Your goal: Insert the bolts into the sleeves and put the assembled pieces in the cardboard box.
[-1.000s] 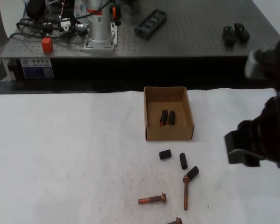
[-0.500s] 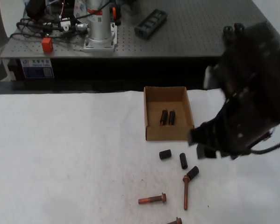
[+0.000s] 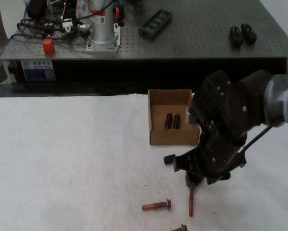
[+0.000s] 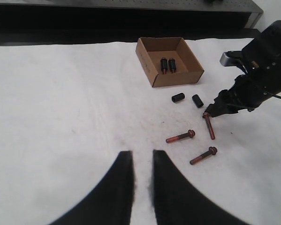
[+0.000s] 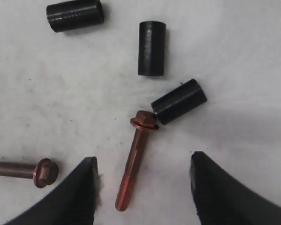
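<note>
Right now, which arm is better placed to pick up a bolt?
Right. Its open gripper hangs directly over a bolt beside the sleeves; the left gripper sits far back from all the parts.

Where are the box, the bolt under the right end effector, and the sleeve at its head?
box [image 3: 172, 137]: high view, front wall.
bolt [image 5: 133, 164]: right wrist view, mid-shank.
sleeve [image 5: 179, 101]: right wrist view, side.

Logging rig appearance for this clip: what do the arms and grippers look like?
The right arm is matte black near the wrist, with a grey link behind it and a thin black cable running alongside. The right gripper and left gripper each have two plain black fingers that taper toward the tips. No markings are visible on them.
</note>
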Controlling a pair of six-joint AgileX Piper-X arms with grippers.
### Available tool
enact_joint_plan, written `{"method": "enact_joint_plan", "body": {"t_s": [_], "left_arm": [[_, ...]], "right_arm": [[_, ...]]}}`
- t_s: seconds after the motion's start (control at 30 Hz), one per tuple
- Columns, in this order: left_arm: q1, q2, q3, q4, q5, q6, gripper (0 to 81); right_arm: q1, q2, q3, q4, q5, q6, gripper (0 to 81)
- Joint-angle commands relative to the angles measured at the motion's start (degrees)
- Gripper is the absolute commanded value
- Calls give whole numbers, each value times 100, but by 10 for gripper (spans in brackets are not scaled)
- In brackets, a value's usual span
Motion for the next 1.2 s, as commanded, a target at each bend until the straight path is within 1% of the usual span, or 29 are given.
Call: {"method": "enact_joint_plan", "body": {"t_s": [0.0,0.27,0.43,0.5,0.67,0.77,0.87,1.03,1.17], "left_arm": [[-3,-26,-8,-25,-2,-35,115],[-3,-26,-8,-25,-2,-35,115],[-3,-26,-8,-25,-2,-35,115],[-3,-26,-8,-25,-2,-35,115],[-3,-26,-8,-25,-15,-34,115],[-3,-26,-8,-25,-15,-34,115],[-3,-26,-8,-25,-15,-34,115],[-3,-26,-8,-25,-15,-34,115],[-3,-26,-8,-25,-15,-34,115]], "right_arm": [[4,151,-20,-154,-50,59,421],[4,552,-20,-200,-50,382,421],[4,643,-20,-180,-61,400,409],[4,643,-20,-167,-61,445,363],[4,643,-20,-180,-174,444,212],[4,658,-20,-182,-208,444,152],[4,715,-20,-182,-208,444,153],[4,875,-20,-168,-543,433,156],[4,888,-34,-188,-564,433,150]]}}
